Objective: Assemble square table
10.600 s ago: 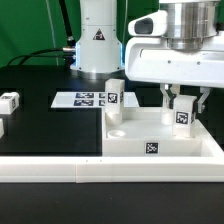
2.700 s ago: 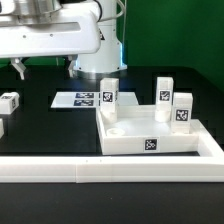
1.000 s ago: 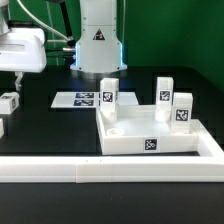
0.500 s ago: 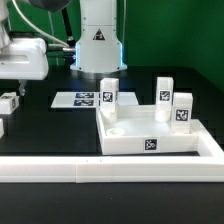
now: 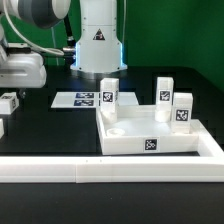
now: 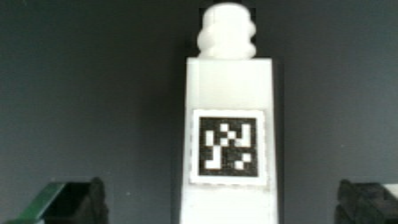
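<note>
Square table (image 5: 150, 135): white slab at the exterior view's right, three tagged legs standing in its corner sockets, the near-left socket empty. Fourth leg (image 6: 231, 120): lying on the black board at the exterior view's left edge, centred between the wide-open, empty fingers of the gripper (image 6: 222, 205). Advice: descend straight, keep the leg centred, close on its flat sides.

Count, exterior view: one square table slab (image 5: 150, 135), rim up. Three white tagged legs stand upright in its corner sockets: (image 5: 109, 94), (image 5: 163, 91), (image 5: 181, 106). One more leg (image 5: 8, 103) lies loose at the exterior view's left edge. One marker board (image 5: 82, 99). One long white rail (image 5: 110, 170). Wrist view: a single leg (image 6: 231, 110).
</note>
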Available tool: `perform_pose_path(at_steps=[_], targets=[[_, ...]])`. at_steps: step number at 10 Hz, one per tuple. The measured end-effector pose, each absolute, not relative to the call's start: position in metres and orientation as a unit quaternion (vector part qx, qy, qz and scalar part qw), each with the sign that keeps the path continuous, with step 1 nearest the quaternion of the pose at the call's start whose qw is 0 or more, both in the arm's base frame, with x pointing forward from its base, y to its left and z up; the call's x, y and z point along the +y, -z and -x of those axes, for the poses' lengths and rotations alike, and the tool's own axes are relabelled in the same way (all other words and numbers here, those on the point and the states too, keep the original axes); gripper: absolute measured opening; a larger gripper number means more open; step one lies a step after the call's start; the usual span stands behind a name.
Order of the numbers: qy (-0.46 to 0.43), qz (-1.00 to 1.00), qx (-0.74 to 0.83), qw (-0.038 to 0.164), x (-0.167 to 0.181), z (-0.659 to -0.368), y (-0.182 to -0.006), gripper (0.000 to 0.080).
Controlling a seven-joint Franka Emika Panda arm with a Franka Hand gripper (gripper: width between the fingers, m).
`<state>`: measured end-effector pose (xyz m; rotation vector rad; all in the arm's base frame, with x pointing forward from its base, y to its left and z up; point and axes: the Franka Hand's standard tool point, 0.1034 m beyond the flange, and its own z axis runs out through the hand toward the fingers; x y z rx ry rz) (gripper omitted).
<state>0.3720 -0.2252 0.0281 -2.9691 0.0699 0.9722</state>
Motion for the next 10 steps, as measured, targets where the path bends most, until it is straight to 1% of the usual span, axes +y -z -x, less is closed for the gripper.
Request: perform_pose_path(at_steps=[1,2,3,5,6,8,10], targets=[[-0.345,0.938,0.024,0.015,-0.223,-0.368,-0.028,0.0649],[-0.369,0.929,0.025,0.013,-0.227,-0.365,-0.024,0.0649],[-0.386,0.922,0.025,0.003,-0.237,-0.357,-0.018,0.0649],[-0.437,0.899,0.028,-0.005,-0.235,-0.345,-0.014,0.0649],[-0.455,0.890,0.031,-0.005,-0.231,-0.344,-0.011,0.0649],[-0.454,0.890,0.028,-0.006,-0.226,-0.347,-0.010,0.0649],[-0.457,0.889,0.027,-0.002,-0.225,-0.351,-0.014,0.0649]])
